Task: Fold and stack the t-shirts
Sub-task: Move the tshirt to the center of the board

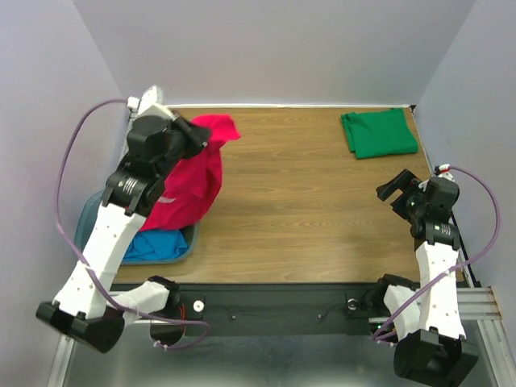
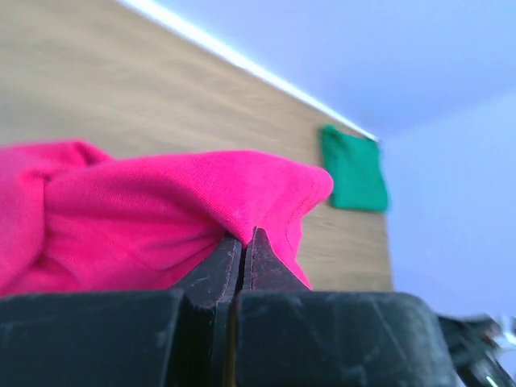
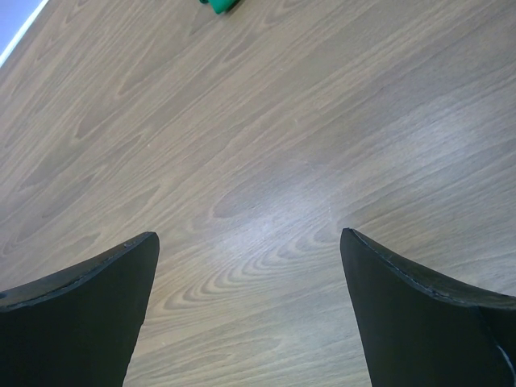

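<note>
My left gripper [image 1: 201, 134] is shut on the crimson-pink t-shirt [image 1: 192, 181] and holds it up, so the cloth hangs from the far left of the table down to the tub. In the left wrist view the pink cloth [image 2: 161, 210] is pinched between my closed fingertips [image 2: 243, 238]. The emerald green t-shirt [image 1: 379, 133] lies folded at the far right corner; it also shows in the left wrist view [image 2: 353, 169]. The bright blue t-shirt [image 1: 157, 244] lies in the tub. My right gripper [image 1: 393, 190] is open and empty above bare wood [image 3: 250, 234].
A translucent grey-blue plastic tub [image 1: 87, 222] sits at the table's near left edge under my left arm. Grey walls close in the table at the back and sides. A black rail runs along the near edge.
</note>
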Controlling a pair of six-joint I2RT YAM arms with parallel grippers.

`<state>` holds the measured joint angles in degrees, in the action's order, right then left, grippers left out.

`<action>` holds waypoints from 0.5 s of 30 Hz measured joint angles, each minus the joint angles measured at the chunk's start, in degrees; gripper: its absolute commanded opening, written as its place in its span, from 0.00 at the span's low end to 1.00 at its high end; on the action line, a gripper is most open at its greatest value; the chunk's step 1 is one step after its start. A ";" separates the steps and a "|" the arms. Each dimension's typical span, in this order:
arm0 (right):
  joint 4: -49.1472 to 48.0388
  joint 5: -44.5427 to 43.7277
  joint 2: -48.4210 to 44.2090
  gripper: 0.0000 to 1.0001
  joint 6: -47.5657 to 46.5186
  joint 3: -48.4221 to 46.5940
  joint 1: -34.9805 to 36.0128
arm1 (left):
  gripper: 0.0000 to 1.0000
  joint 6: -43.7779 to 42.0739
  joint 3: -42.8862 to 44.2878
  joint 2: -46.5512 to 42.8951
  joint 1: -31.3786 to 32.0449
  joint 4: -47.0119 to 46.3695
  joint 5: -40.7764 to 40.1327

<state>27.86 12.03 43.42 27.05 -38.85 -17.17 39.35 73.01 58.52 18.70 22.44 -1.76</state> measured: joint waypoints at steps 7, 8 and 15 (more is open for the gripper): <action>0.07 -0.07 0.07 1.00 0.35 0.00 0.00 | 0.00 -5.53 21.38 17.18 18.38 -3.63 0.55; 0.04 -0.17 0.07 1.00 0.39 0.00 0.00 | 0.00 -6.51 24.28 20.24 20.90 -4.39 1.64; 0.48 -2.69 0.07 1.00 0.48 0.00 0.00 | 0.00 -10.38 29.55 28.33 25.57 -7.43 13.16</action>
<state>28.34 9.34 43.48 27.53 -38.85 -17.17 28.97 102.56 86.85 44.27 15.00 11.40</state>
